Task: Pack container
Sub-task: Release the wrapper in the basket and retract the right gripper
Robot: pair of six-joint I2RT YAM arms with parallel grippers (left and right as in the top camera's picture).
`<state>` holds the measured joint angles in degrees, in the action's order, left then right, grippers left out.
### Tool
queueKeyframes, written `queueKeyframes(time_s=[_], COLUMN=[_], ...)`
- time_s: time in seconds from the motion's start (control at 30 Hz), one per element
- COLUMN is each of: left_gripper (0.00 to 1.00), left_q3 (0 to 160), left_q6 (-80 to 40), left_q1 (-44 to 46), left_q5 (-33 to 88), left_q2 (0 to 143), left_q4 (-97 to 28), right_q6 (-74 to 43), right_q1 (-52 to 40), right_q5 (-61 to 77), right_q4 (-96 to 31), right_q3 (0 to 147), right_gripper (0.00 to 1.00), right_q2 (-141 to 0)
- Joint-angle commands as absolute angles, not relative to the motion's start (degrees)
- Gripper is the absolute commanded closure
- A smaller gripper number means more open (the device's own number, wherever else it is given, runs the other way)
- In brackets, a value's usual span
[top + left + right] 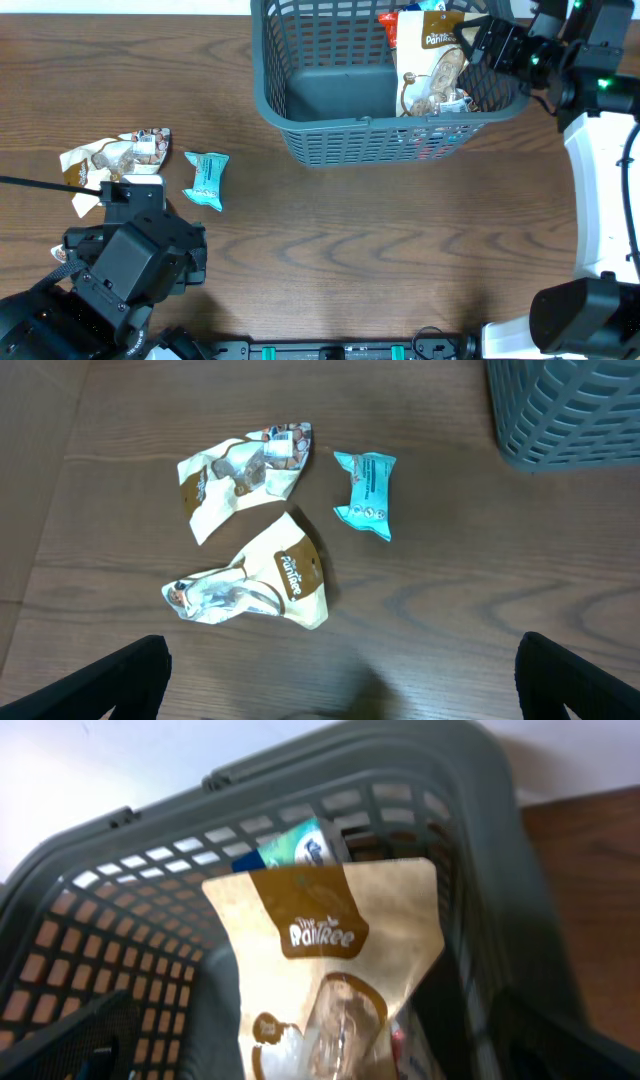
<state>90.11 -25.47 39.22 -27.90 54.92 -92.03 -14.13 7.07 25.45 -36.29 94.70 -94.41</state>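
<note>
Presently the right gripper (476, 42) stands with its jaws spread wide at the right end of the container (330, 125), over the rim, gripping nothing. A brown-and-cream pouch (330, 950) stands tilted directly beneath it, inside the container's right end (neither finger touches it). A blue-and-white packet (295, 850) shows behind the pouch, mostly hidden. A red packet (388, 25) lies beside it, partly covered.

The left gripper (345, 685) is likewise spread and empty, hovering above the table (400, 250), well apart from the container. Two crumpled cream pouches (245, 465) (255, 585) and a teal packet (365, 493) lie below it.

Limits: the overhead view cuts off the container's far rim, and there the left arm covers most of the nearer cream pouch. The right wrist view is blurred, and the standing pouch's lower end is out of frame.
</note>
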Motion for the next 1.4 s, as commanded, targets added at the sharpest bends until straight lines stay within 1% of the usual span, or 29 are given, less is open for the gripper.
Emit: queueKeyframes(time_s=[0.0,0.23,0.5,0.57,0.63,0.77,0.87,0.97,1.13,1.37], left_gripper=[0.01,0.01,0.01,0.01,0.01,0.01,0.01,0.01,0.01,0.01], left_q3=[90.87,90.87,90.87,90.87,90.87,90.87,90.87,90.87,90.87,90.87], left_q6=[-25.52,-25.52,-25.52,-25.52,-25.52,-25.52,-25.52,-25.52,-25.52,-25.52], left_q1=[39.29,39.29,39.29,39.29,39.29,39.29,39.29,39.29,39.29,39.29], left_q5=[-29.19,-29.19,-29.19,-29.19,-29.19,-29.19,-29.19,-29.19,-29.19,-29.19], left_q2=[54.96,54.96,54.96,54.96,54.96,54.96,54.96,54.96,54.96,54.96], left_q4=[-92.53,-92.53,-92.53,-92.53,-92.53,-92.53,-92.53,-92.53,-92.53,-92.53], right_q6=[-14.59,-14.26,-14.76,-14.76,-14.76,-16.19,-16.27,-16.27,-19.53,-19.70], right_q1=[7.77,9.17,9.65,9.85,10.15,10.94,12.86,15.99,22.72,29.80], right_q5=[24.16,23.79,23.42,18.98,9.13,-14.44,-22.11,-25.71,-25.85,-23.09], right_q4=[-38.39,-42.11,-44.60,-47.05,-50.70,-57.69,-63.77,-69.04,-74.67,-75.44], right_q3=[105.10,121.21,132.60,134.76,136.46,136.84,136.81,136.68,135.70,126.43], right_gripper=[0.01,0.01,0.01,0.01,0.01,0.01,0.01,0.01,0.01,0.01], right_q2=[-94.80,-94.80,-94.72,-94.72,-94.70,-94.63,-94.63,-94.74,-94.85,-94.85])
